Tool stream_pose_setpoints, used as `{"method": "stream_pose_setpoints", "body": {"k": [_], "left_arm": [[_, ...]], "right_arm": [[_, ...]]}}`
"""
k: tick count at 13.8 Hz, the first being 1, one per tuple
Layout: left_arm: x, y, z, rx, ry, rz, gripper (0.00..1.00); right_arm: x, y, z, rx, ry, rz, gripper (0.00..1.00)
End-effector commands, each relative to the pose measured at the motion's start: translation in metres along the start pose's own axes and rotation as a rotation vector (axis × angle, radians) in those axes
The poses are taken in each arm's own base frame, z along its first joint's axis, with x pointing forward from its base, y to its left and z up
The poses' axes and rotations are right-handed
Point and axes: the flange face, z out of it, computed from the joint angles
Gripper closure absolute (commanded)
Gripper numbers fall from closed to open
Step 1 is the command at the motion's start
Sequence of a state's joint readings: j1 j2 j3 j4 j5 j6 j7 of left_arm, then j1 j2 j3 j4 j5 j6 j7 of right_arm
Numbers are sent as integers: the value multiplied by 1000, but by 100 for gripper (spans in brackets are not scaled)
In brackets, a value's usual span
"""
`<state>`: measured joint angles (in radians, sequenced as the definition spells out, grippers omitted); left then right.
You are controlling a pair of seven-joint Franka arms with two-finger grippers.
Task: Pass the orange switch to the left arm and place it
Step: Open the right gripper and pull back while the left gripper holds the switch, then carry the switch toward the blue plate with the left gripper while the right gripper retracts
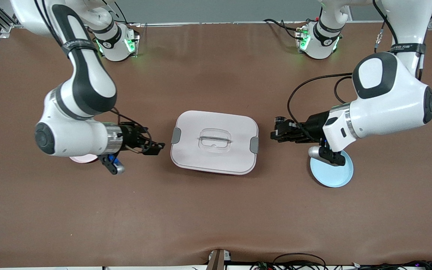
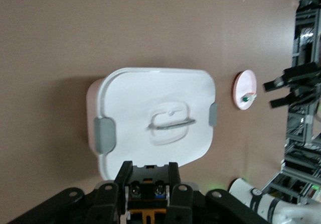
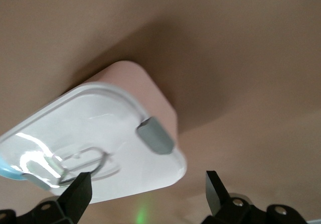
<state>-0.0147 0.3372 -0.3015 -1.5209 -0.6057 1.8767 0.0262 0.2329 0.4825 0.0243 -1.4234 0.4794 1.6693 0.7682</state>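
Note:
The orange switch, a small black block with an orange part, is clamped between the fingers of my left gripper. My left gripper hangs just off the box's end toward the left arm, pointing at the box. The white box with grey latches sits closed in the middle of the table. At its other end my right gripper points at the box, open with nothing between its fingers. In the right wrist view the box lies ahead of my right gripper.
A pink plate shows partly under the right arm; in the left wrist view this pink plate carries a small white-and-green switch. A blue plate lies under the left arm's wrist. Brown tabletop surrounds the box.

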Motion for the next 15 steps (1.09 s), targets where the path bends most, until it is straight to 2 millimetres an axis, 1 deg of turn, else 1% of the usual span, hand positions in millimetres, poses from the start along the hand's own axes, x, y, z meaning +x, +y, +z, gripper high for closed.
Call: {"method": "stream_pose_setpoints", "body": {"k": [1,3,4,5,8,9,10,13,15], "left_arm": [[-14,-10,-18,41,-51,49,100],[-16,-21,-38,90,-40,104,100],[-19,-20,-46,125,-32,136,100],[-23,-17,-58,195,-22,166,100],[-39,-11,-82,359,-32,202,100],[-42,-14,-90,391,-32,201,100],[-44,-16,-97,422,-30,205,100],[-46,-21,-106,498,-30,209,100],[-48,-29,-117,518,-20,201,100]], "right_arm": [[10,27,-21,-71,25,-122,0],[24,50,-31,-150,37,-190,0],[27,61,-41,-159,33,-211,0],[34,74,-46,-172,15,-223,0],[34,91,-51,-277,10,-252,0],[33,95,-53,-315,6,-273,0],[33,100,-54,-342,-7,-302,0],[40,126,-74,-361,-33,-385,0],[42,140,-84,-371,-54,-413,0]]}}
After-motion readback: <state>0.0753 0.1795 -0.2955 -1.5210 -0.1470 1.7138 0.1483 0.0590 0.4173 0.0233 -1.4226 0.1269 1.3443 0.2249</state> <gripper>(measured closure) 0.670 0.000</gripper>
